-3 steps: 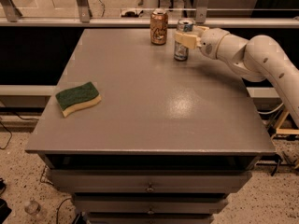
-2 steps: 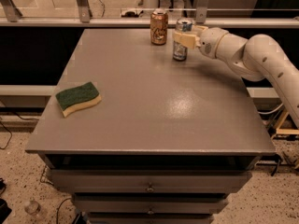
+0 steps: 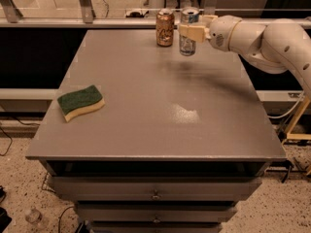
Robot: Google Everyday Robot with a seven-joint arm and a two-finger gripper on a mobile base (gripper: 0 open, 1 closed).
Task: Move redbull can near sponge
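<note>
The redbull can [image 3: 188, 44], slim blue-and-silver with a silver top, is held upright a little above the far part of the grey table [image 3: 155, 96]. My gripper [image 3: 190, 31] reaches in from the right and is shut on the can's upper half. The sponge [image 3: 80, 102], dark green on top with pale yellow foam below, lies flat near the table's left edge, far from the can.
A wider orange-brown can [image 3: 164, 28] stands just left of the redbull can at the table's far edge. My white arm [image 3: 262, 35] spans the far right corner. Drawers [image 3: 155, 194] sit below the table front. A railing runs behind the table.
The gripper has lifted the redbull can slightly off the table surface and shifted it a little toward the left; the sponge and orange-brown can have not moved.
</note>
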